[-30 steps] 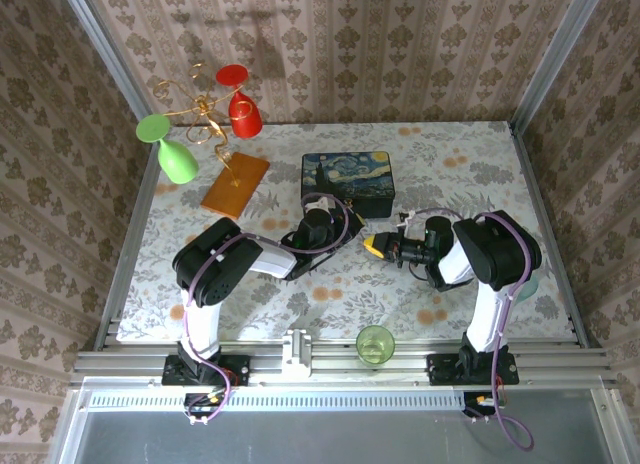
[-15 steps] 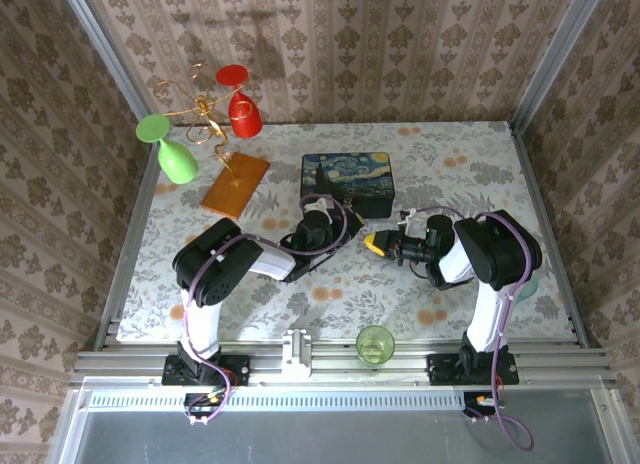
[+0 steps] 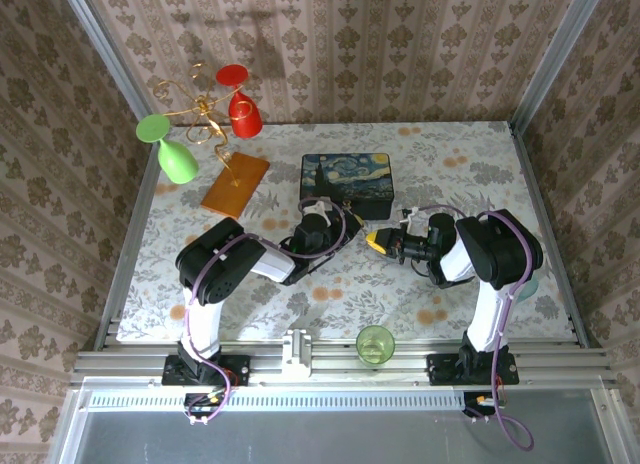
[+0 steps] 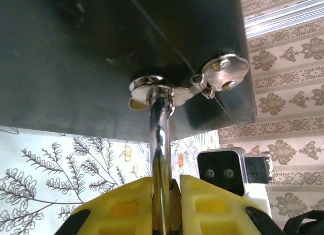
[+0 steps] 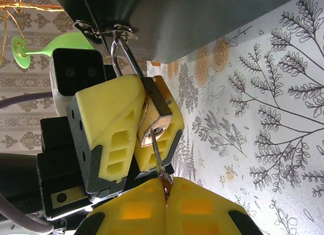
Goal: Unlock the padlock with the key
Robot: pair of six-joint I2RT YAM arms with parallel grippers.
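Note:
The brass padlock (image 5: 157,115) hangs by its silvery shackle (image 4: 159,124) from the clasp ring (image 4: 148,87) on the front of the dark painted box (image 3: 347,181). My left gripper (image 4: 167,188) is shut on the padlock body, its yellow fingers (image 5: 107,122) on either side. The thin silvery key (image 5: 157,156) is stuck into the keyhole in the padlock's underside. My right gripper (image 5: 167,190) is shut on the key's head, right below the padlock. In the top view the left gripper (image 3: 348,227) and right gripper (image 3: 373,241) meet in front of the box.
A green cup (image 3: 375,342) stands near the front rail. An orange board (image 3: 235,184) lies left of the box, under a wire stand with a red glass (image 3: 241,112) and a green glass (image 3: 176,160). Patterned walls close in on three sides.
The left gripper has stayed still, the right one has crept slightly up and a little right. Their holds on padlock and key are unchanged.

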